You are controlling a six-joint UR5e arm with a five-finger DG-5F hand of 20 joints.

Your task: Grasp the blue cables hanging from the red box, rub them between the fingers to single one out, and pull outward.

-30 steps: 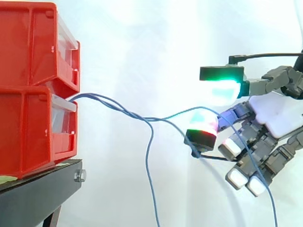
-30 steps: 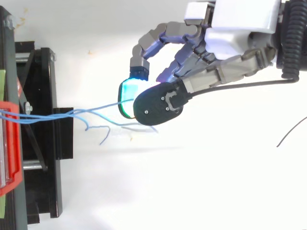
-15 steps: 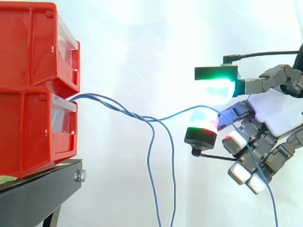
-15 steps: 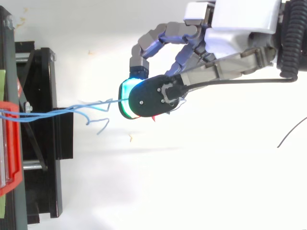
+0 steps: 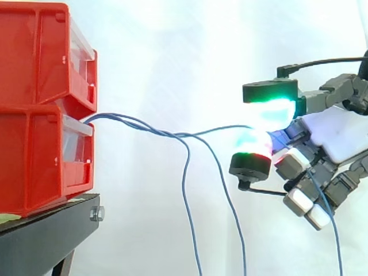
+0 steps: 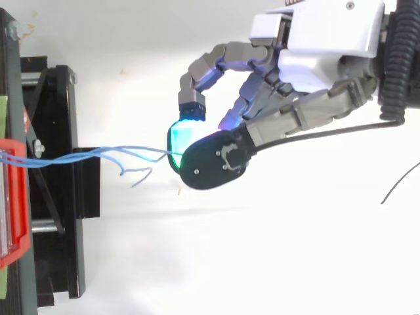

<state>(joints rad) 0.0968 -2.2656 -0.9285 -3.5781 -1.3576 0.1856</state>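
Note:
Two red bins [image 5: 34,155] are stacked on a black stand at the left. A bundle of thin blue cables [image 5: 138,125] leaves the lower bin's front and runs right. One strand [image 5: 224,129] carries on level into the hand [image 5: 336,138], pinched between a green-glowing fingertip [image 5: 270,103] and the thumb pad [image 5: 252,150] below it. Two other strands [image 5: 187,195] hang down loose between the bins and the hand. From above, the cables [image 6: 98,155] run from the bin [image 6: 12,197] to the pinching fingertips [image 6: 184,138] of the hand [image 6: 315,46]. The remaining fingers are curled under the palm.
The black stand [image 5: 54,230] juts out beneath the bins, and from above it shows as a frame [image 6: 59,197] at the left. A white curtain backs the scene. A thin dark wire [image 6: 400,184] lies at the right edge of the top view.
A second blue strand has slipped out of the pinch and now hangs down beside the first. The hand has shifted slightly right, away from the bins, and the held strand has drawn straighter.

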